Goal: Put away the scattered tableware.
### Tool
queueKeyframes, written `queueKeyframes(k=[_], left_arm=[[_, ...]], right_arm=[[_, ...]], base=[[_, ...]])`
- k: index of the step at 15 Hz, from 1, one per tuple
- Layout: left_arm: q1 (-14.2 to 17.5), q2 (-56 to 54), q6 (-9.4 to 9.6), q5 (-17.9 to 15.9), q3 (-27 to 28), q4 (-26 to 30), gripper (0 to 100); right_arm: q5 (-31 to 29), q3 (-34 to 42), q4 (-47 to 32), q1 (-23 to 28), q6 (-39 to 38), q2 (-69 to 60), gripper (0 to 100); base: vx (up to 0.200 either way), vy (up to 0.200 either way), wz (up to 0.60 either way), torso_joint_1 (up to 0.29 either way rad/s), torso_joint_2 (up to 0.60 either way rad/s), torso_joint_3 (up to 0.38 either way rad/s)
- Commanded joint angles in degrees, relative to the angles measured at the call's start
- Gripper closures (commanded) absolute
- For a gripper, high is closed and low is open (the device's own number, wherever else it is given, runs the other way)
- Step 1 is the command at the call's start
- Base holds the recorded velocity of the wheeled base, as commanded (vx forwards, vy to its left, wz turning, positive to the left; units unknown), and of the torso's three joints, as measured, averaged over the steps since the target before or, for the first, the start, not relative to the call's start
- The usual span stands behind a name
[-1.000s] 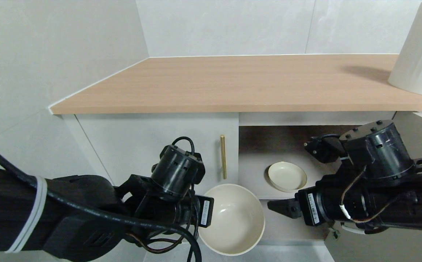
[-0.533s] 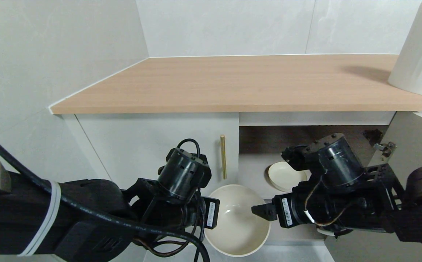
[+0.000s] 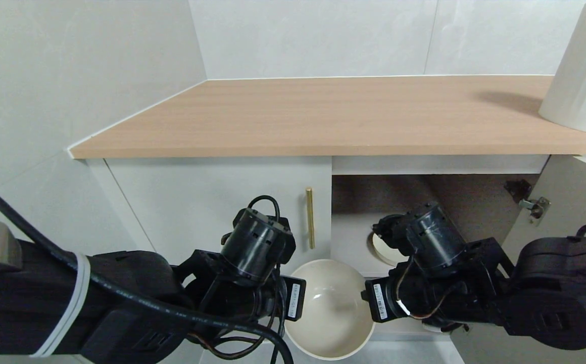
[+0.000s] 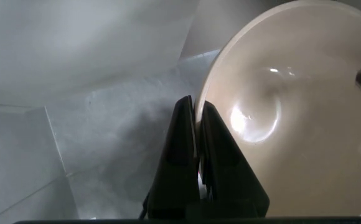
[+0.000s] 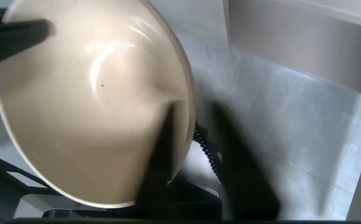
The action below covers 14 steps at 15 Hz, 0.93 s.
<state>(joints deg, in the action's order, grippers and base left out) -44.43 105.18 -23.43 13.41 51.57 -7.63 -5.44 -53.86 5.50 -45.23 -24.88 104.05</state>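
The bowl (image 3: 329, 308) hangs near, before the open cupboard (image 3: 465, 194), its left rim pinched in the jaws of the left gripper (image 4: 197, 127). The right gripper (image 5: 194, 115) has its jaws spread astride the right rim; close them squarely there before the left lets go.

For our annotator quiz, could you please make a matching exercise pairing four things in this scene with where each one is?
Things:
1. large bowl
2. small dish
3. lampshade
4. gold handle

Places:
A. on the wooden countertop
B. on the closed cabinet door
C. held by its rim in the left gripper
D. on the shelf of the open compartment

Pairs: 1-C, 2-D, 3-A, 4-B.
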Motion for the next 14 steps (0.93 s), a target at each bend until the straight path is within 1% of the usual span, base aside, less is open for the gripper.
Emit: queueKeyframes(k=[1, 5, 6, 7, 10, 12, 13, 14], left_arm=[[0.05, 0.02, 0.05, 0.04, -0.33, -0.02, 100], [0.05, -0.15, 0.05, 0.13, -0.59, -0.02, 100], [0.05, -0.33, 0.49, 0.13, -0.94, -0.02, 100], [0.05, -0.33, 0.40, 0.04, -1.03, -0.10, 0], [0.23, -0.59, 0.40, 0.21, -1.20, -1.42, 0], [0.23, -1.12, 0.40, 1.80, -1.12, -1.42, 0], [0.23, -1.91, 0.49, 2.59, -1.12, -1.42, 0], [0.31, -2.70, 0.49, 2.59, -1.12, -1.42, 0]], right_arm=[[-0.01, 0.16, -0.05, -0.12, 0.01, 0.46, 100], [-0.10, 0.16, -0.05, -0.12, 0.10, 0.46, 100], [-0.10, 0.24, -0.05, -0.04, 0.10, 0.46, 100], [-0.19, 0.16, -0.05, -0.04, 0.10, 0.46, 100], [-0.36, 0.16, -0.14, -0.04, 0.10, 0.19, 100], [-0.89, 0.33, -0.31, 0.05, 0.27, 0.72, 100], [-1.24, 0.42, -0.31, 0.93, 0.18, 2.13, 100], [-1.42, 0.33, -0.14, 2.78, -0.08, 3.44, 100]], base=[[0.000, 0.000, 0.00, 0.000, 0.00, 0.000], [0.000, 0.000, 0.00, 0.000, 0.00, 0.000], [0.000, 0.000, 0.00, 0.000, 0.00, 0.000], [0.000, 0.000, 0.00, 0.000, 0.00, 0.000], [0.000, 0.000, 0.00, 0.000, 0.00, 0.000], [0.000, 0.000, 0.00, 0.000, 0.00, 0.000], [0.000, 0.000, 0.00, 0.000, 0.00, 0.000], [0.000, 0.000, 0.00, 0.000, 0.00, 0.000]])
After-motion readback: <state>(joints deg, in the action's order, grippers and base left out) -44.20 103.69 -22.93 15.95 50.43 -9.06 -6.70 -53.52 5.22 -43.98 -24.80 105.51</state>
